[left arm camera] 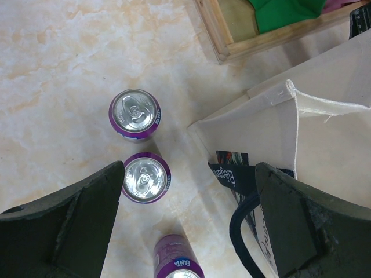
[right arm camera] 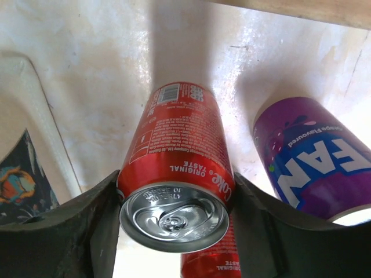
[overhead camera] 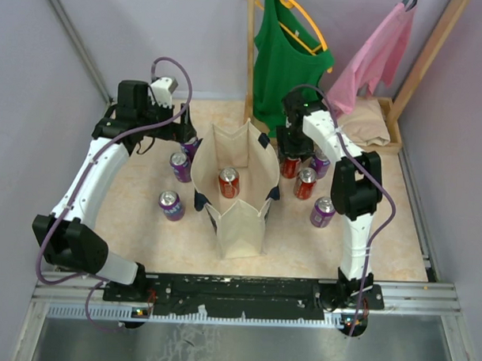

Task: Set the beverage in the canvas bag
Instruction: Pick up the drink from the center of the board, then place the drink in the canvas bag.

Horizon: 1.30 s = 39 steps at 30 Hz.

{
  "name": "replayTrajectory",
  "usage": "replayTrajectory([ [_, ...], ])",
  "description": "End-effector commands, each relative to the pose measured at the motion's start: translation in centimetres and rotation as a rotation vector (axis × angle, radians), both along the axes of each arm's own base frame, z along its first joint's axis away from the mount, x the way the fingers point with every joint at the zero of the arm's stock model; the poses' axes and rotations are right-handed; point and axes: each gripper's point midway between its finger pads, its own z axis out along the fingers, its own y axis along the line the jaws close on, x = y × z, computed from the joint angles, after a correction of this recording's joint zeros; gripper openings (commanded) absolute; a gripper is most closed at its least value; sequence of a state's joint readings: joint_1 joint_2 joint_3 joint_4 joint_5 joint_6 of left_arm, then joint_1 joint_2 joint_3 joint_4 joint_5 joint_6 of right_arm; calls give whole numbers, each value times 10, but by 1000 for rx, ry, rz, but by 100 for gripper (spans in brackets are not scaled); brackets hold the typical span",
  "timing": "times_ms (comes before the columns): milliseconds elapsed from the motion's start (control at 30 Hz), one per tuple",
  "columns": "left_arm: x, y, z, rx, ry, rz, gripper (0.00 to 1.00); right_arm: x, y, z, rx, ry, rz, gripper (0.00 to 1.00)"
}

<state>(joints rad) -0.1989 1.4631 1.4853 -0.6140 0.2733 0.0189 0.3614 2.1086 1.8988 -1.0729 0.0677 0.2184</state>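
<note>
The cream canvas bag stands upright mid-table with its mouth open, and one red can rests inside. To the bag's right, my right gripper reaches down over a red cola can. In the right wrist view both fingers press the sides of this red cola can, which stands on the table. My left gripper hangs open above the table between a purple can and the bag's wall, holding nothing. The bag's navy handle lies by its right finger.
Purple cans stand left of the bag. A red can and purple cans stand to the right. A purple can sits close beside the gripped one. Behind are a wooden rack with green and pink garments and a wooden tray.
</note>
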Motion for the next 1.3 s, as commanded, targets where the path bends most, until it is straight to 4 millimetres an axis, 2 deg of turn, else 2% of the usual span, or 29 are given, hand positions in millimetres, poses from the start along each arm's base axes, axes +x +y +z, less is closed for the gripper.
replayTrajectory([
  [0, -7, 3, 6, -5, -9, -5, 100, 7, 2, 11, 5, -59, -9, 7],
  [33, -8, 3, 5, -2, -9, -5, 100, 9, 4, 16, 18, -74, -13, 0],
  [100, -8, 5, 5, 1, -11, -3, 100, 13, 8, 34, 43, -119, -23, 0],
  [200, -8, 5, 3, 1, -14, 0, 100, 18, 14, 75, 75, -198, -30, 0],
  [433, -5, 6, -2, -11, -10, 15, 100, 18, 17, 196, 160, -442, -56, 0],
  [500, -4, 7, -3, -6, -13, 19, 100, 10, 15, 225, 186, -505, -61, 0],
  [700, 0, 10, -7, -5, -12, 26, 100, -20, 13, 283, 282, -659, -74, 0],
  [767, 2, 10, -9, -2, -11, 21, 100, -36, 13, 303, 347, -727, -77, 0],
  [867, 4, 10, -13, 8, -7, 11, 100, -58, 29, 339, 497, -837, -41, 0],
  [967, 6, 9, -17, 11, 1, -1, 100, -76, 53, 340, 544, -833, 34, 0],
  [1167, 9, 6, -25, -1, 20, -22, 100, -100, 103, 345, 482, -809, 186, 0],
  [1267, 9, 4, -26, -11, 26, -28, 100, -104, 120, 325, 424, -735, 225, 0],
])
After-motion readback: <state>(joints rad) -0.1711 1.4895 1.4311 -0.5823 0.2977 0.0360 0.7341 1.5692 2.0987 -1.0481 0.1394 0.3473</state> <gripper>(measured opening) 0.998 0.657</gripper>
